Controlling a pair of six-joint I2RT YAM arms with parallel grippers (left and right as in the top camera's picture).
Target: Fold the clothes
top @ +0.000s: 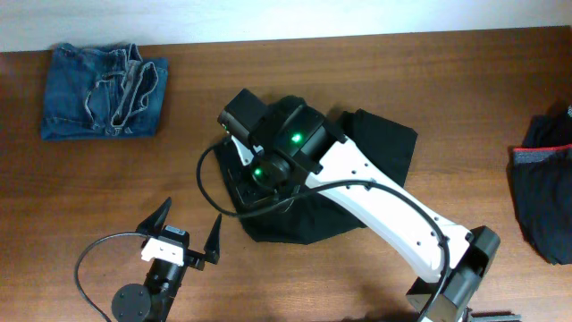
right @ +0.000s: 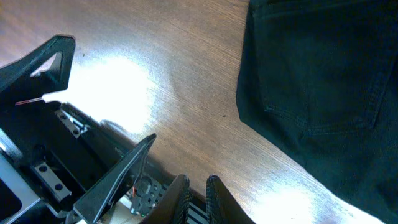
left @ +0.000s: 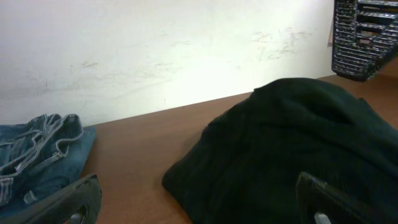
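**Overhead and wrist views.** The black trousers (top: 386, 143) lie bundled at mid-tabletop (top: 295, 67), partly beneath the right arm. We see the right hand (right: 198, 180) over them near their left edge, its fingers nearly together and gripping nothing. The left hand (top: 193, 211) is spread wide and empty near their left side. Blue jeans (top: 103, 89) lie far left, and a red-banded dark garment (top: 541, 179) lies far right.

Fairly bright, even light falls from above. In the right wrist view two white glare patches burn on the table (right: 186, 106), at 9 and 5 o'clock. In the left wrist view the black trousers (left: 292, 143) lose nearly all detail, the near fingers (left: 68, 202) at 7 o'clock blur, and the wall (left: 155, 50) is washed pale
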